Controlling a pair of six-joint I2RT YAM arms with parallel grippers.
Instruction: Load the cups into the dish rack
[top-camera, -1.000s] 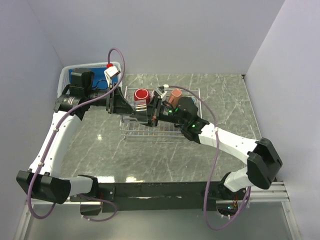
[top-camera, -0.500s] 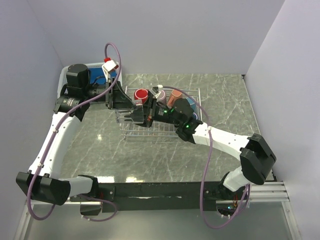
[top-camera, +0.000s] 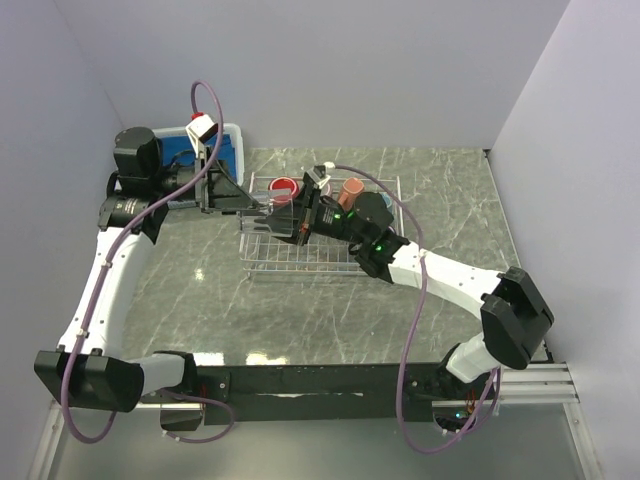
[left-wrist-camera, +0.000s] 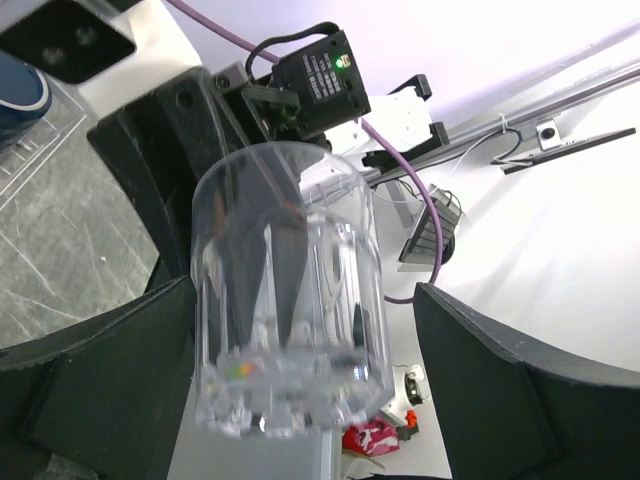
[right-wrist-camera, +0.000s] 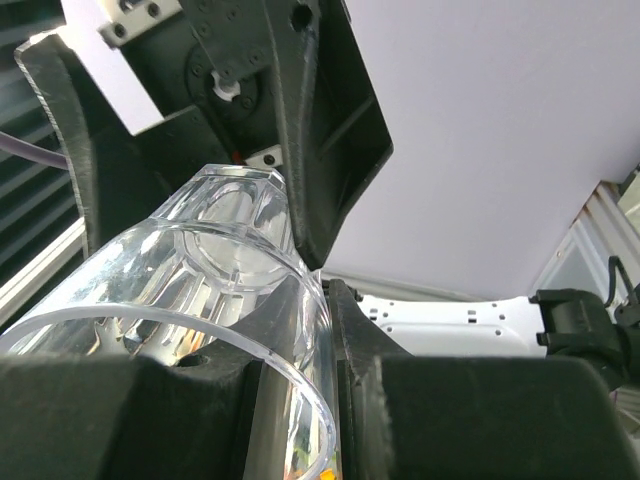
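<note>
Over the dish rack (top-camera: 290, 258), right jaws pinch a clear glass (left-wrist-camera: 290, 300), left jaws wide around it. I count 4 racked: red mug (top-camera: 283, 187), pink cup, salmon mug (top-camera: 352, 189), blue cup; glass pending.

1. We can read no word, brand, number or sign in any of the three views
2. In the left wrist view, the black box (left-wrist-camera: 318, 75) above the glass (left-wrist-camera: 290, 300) shows a green light, and any marks on its face are too small for us to make out
</note>
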